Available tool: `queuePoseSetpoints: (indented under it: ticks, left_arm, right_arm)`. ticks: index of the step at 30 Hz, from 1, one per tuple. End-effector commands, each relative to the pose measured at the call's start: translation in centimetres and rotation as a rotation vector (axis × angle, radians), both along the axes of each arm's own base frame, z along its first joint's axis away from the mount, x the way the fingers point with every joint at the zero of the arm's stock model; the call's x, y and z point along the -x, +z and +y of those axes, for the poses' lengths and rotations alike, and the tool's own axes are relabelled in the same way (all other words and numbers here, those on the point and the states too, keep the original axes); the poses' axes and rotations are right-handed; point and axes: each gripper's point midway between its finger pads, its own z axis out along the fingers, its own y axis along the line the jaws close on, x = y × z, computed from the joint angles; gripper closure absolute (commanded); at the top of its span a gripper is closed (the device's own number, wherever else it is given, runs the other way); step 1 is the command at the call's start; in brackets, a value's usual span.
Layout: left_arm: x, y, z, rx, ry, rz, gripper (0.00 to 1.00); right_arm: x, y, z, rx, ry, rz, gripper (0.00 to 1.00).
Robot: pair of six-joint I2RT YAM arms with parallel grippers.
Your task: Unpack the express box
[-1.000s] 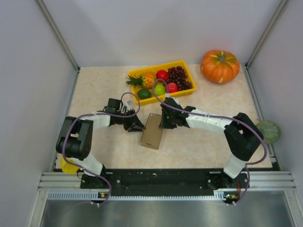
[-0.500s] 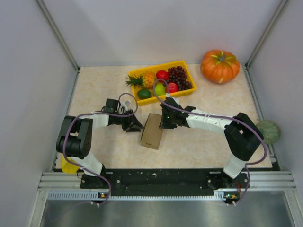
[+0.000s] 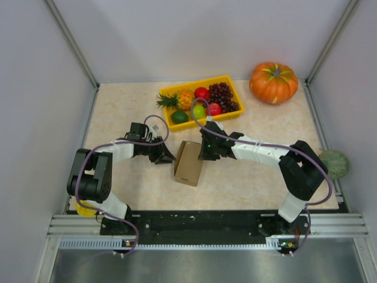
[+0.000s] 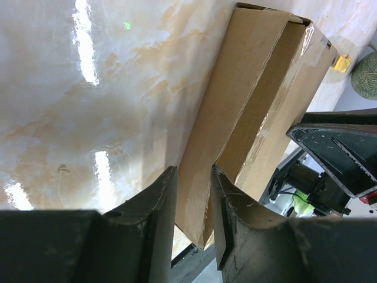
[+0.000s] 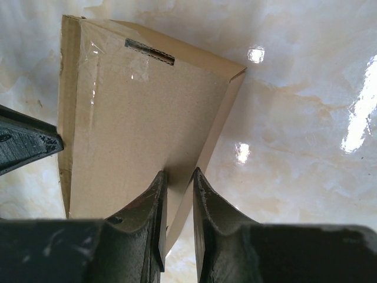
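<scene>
The express box (image 3: 188, 163) is a brown cardboard box standing tilted on the table's middle. My left gripper (image 3: 168, 157) is at its left side, shut on a cardboard flap; in the left wrist view the flap (image 4: 215, 135) runs between my fingers (image 4: 194, 200). My right gripper (image 3: 202, 154) is at the box's upper right, shut on its edge; in the right wrist view the taped brown face (image 5: 135, 118) sits between my fingers (image 5: 179, 183). The box's inside is hidden.
A yellow tray (image 3: 194, 83) of fruit stands behind the box. An orange pumpkin (image 3: 273, 82) sits at the back right. A green melon (image 3: 333, 163) lies at the right edge. A yellow object (image 3: 85, 208) sits by the left arm's base.
My left gripper has moved a little left and back with the flap, and the box's left side has lifted and spread. The right gripper has stayed in place.
</scene>
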Motion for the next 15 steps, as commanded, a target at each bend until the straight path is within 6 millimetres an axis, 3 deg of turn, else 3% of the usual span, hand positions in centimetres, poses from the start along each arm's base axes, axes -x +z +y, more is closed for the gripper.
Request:
queuePoseSetpoints:
  ticks: [1, 9, 15]
  left_arm:
    - [0.2, -2.1, 2.3, -0.147, 0.028, 0.010, 0.67]
    - [0.4, -3.1, 3.8, -0.252, 0.043, 0.039, 0.70]
    - [-0.3, -1.3, 3.0, -0.207, 0.031, -0.027, 0.68]
  right_arm:
    - [1.6, -3.3, -3.1, 0.153, 0.000, 0.086, 0.98]
    - [1.4, -3.2, -3.0, 0.155, 0.002, 0.080, 0.98]
    - [1.3, -3.1, -2.8, 0.151, 0.006, 0.081, 0.98]
